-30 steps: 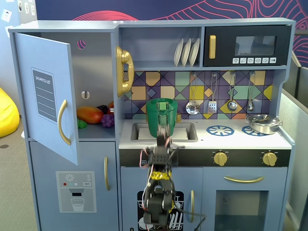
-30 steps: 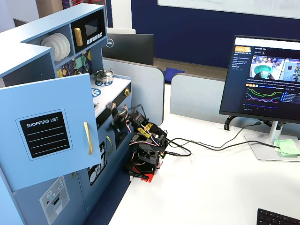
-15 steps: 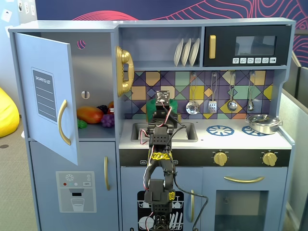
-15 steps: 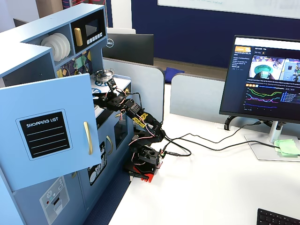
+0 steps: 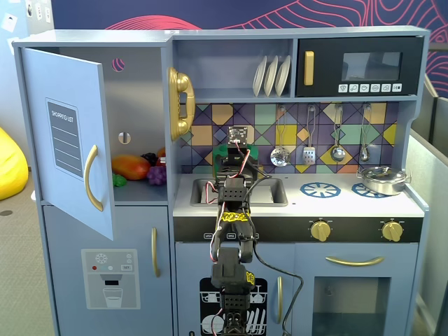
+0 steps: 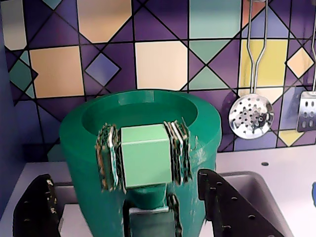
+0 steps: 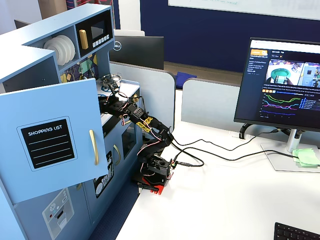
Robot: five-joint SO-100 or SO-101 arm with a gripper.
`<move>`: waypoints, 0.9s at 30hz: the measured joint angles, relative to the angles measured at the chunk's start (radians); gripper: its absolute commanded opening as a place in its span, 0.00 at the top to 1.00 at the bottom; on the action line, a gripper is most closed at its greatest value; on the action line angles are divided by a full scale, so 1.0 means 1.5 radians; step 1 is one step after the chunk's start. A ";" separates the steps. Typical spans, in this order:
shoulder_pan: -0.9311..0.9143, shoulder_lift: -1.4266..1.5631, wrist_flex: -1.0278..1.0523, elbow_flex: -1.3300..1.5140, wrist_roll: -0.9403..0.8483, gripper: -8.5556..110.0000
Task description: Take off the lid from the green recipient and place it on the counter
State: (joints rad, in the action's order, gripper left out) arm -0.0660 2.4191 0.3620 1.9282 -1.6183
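Tool (image 6: 131,207) jaws stand apart, just short of the green recipient (image 6: 148,163) in the sink. Its lid (image 6: 140,112), sunk in the mouth, looks light, stiff, slick plastic; pinch the raised rim.

The bench (image 5: 301,203) was a white toy-kitchen top with an inset sink (image 5: 269,192) at its left in a fixed view and two blue printed burner rings (image 5: 320,189) to the right. A silver pan (image 5: 383,180) sat on the far-right ring. The green recipient (image 6: 89,163) stood in the sink, close to the tiled wall, largely hidden behind the arm in that fixed view. In the wrist view its base was hidden, with white bench surface (image 6: 276,163) visible to its right.
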 measured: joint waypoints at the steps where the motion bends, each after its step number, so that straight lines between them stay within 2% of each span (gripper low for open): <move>1: 0.000 -0.006 -0.003 -0.003 -0.003 0.67; 18: -0.001 -0.154 -0.034 -0.120 -0.028 0.69; 27: -0.004 -0.195 -0.034 -0.141 -0.036 0.74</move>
State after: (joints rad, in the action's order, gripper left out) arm -0.0721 2.1261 0.3114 1.7165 -1.6720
